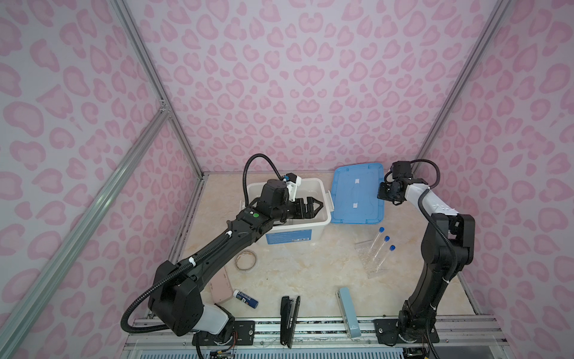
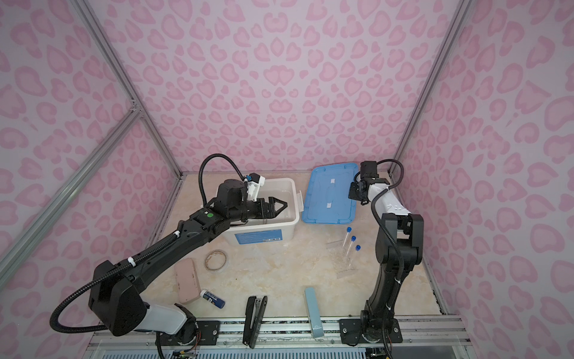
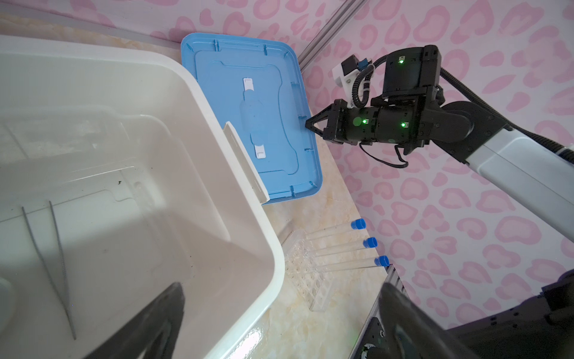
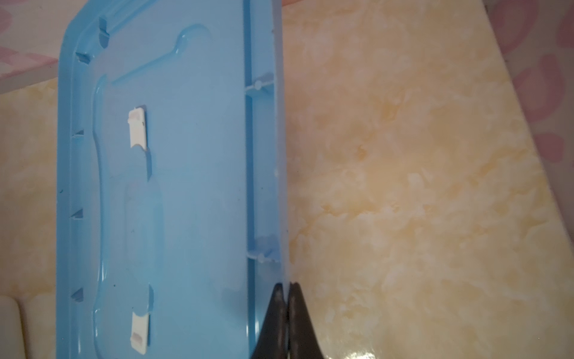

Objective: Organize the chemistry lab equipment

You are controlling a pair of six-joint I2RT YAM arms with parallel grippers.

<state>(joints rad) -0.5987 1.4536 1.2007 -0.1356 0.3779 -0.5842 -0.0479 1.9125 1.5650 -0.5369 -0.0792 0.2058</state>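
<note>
Three blue-capped tubes (image 1: 380,245) (image 2: 351,245) (image 3: 341,248) lie across a clear rack (image 1: 369,261) (image 3: 307,276) on the table's right. Two thin rods (image 3: 56,264) lie on the floor of the white bin (image 1: 323,219) (image 2: 295,214) (image 3: 248,217), and a rounded white piece (image 3: 4,298) shows at the frame edge. My left gripper (image 1: 318,205) (image 2: 282,205) (image 3: 281,284) hangs open over the bin's right side, holding nothing. The blue lid (image 1: 357,199) (image 2: 329,195) (image 3: 248,102) (image 4: 192,186) lies right of the bin. My right gripper (image 1: 379,195) (image 2: 351,194) (image 3: 307,124) (image 4: 287,284) is shut on its right rim.
A tape roll (image 1: 246,260), a blue glue stick (image 1: 245,298) and a pink case (image 2: 188,284) lie front left under the left arm. A black stapler (image 1: 290,320) and a pale-blue stapler (image 1: 349,310) sit at the front edge.
</note>
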